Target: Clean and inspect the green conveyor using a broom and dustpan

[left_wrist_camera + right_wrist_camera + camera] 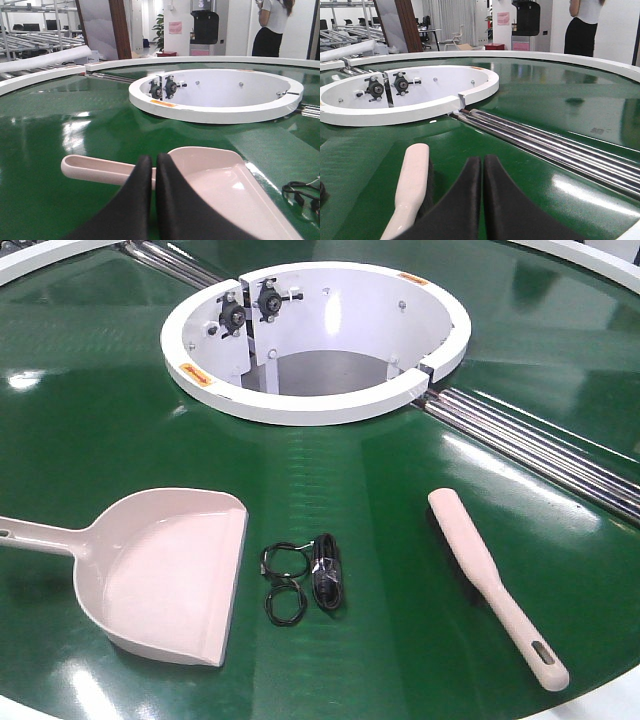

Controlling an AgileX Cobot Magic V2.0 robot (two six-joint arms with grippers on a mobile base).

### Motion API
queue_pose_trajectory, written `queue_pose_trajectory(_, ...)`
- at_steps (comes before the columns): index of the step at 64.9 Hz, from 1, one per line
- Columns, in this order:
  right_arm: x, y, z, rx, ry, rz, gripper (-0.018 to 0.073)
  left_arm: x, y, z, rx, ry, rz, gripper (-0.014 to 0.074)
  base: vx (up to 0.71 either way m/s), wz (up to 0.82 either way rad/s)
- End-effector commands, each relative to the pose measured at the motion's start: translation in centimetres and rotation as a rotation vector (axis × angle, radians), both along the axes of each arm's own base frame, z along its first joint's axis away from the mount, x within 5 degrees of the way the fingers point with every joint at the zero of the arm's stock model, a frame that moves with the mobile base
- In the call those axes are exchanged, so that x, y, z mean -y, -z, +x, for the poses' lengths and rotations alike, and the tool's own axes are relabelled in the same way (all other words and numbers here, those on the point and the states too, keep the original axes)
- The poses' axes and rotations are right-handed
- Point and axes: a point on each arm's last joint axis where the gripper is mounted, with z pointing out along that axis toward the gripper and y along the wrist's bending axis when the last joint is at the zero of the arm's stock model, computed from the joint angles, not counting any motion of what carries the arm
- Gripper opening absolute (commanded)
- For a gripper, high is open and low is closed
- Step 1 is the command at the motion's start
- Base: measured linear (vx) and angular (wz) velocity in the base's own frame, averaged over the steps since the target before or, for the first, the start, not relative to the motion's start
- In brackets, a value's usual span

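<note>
The green conveyor [420, 490] fills the front view, with its white ring opening [315, 340] and metal roller strips [540, 445]. The beige-pink dustpan [170, 575] lies at the lower left, handle pointing left. The broom [490, 575] lies at the lower right, bristles down, slotted handle end nearest me. Neither gripper shows in the front view. In the left wrist view my left gripper [154, 162] is shut and empty, just before the dustpan [215, 175] handle. In the right wrist view my right gripper [483, 164] is shut and empty, right of the broom [412, 182].
A black coiled cable with rings [305, 575] lies between dustpan and broom; it also shows in the left wrist view [302, 195]. A person [272, 27] stands beyond the conveyor's far rim. Roller racks [35, 42] stand at the back left.
</note>
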Motion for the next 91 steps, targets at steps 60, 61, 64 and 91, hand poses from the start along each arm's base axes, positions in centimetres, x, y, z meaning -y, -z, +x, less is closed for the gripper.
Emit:
queue_pose_trajectory(60, 0.0, -0.6, -0.1, 0.077, -0.002, -0.002, -0.0008, 0.0, -0.4, -0.1, 0.075, 0.003, -0.022, -0.0007, 0.0, 0.0)
queue_pose_trajectory(61, 0.0, -0.6, -0.1, 0.077, -0.002, -0.002, -0.0008, 0.0, -0.4, -0.1, 0.075, 0.003, -0.022, -0.0007, 0.0, 0.0)
queue_pose_trajectory(64, 0.0, -0.6, -0.1, 0.077, -0.002, -0.002, -0.0008, 0.0, -0.4, -0.1, 0.075, 0.003, -0.022, -0.0007, 0.0, 0.0)
queue_pose_trajectory(91, 0.0, -0.6, -0.1, 0.077, -0.002, -0.002, -0.0008, 0.0, -3.4, -0.6, 0.161, 0.003, -0.031, -0.0008, 0.0, 0.0)
